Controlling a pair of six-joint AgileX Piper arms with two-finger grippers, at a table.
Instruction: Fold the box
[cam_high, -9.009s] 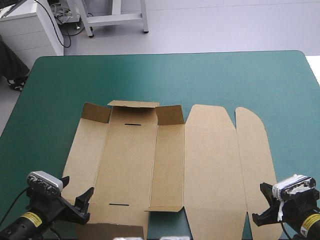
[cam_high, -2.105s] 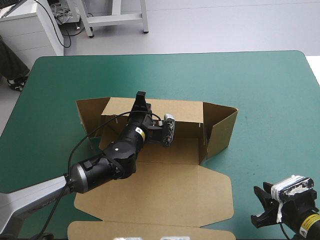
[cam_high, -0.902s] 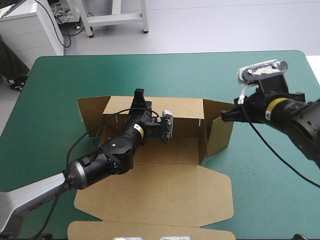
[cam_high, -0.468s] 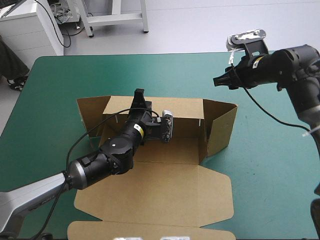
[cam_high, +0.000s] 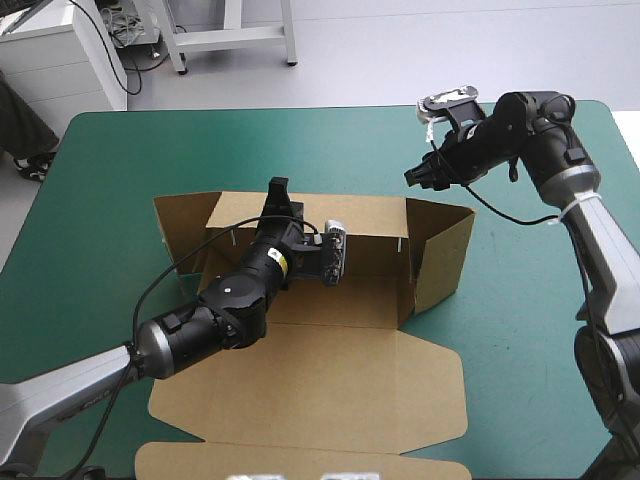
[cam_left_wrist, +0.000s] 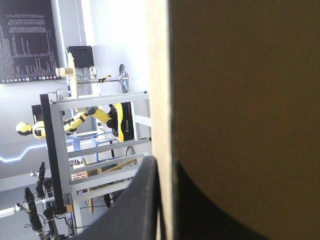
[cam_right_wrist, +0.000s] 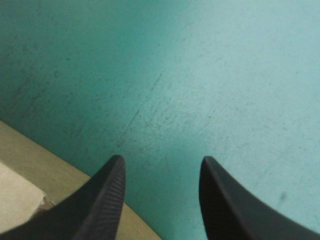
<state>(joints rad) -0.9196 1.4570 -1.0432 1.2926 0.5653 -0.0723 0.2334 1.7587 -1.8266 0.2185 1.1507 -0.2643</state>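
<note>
Table, teal-green cover. The box sits at mid-table as a half-raised tray. Its lid lies flat toward the near edge, the far wall stands upright, and the right side flap is raised and angled outward.

The left arm comes in low from the near left corner, across the lid and into the tray. The left gripper is at the top edge of the far wall. In its wrist view I see the left gripper pinched on the board. The sheet runs between the fingers, with one on each face and almost no gap.

The right arm is raised and bent at the elbow, reaching in from the right. The right gripper hangs over the cover just beyond the tray's far right corner. I see no contact with the board. In its wrist view the right gripper is spread, with bare cover between the fingers and a brown edge beside and under one of them.

The board is plain, matte brown with a pale cut edge. The cover has fine scratches and specks. The fingers are black curved fins, ribbed along one edge.
</note>
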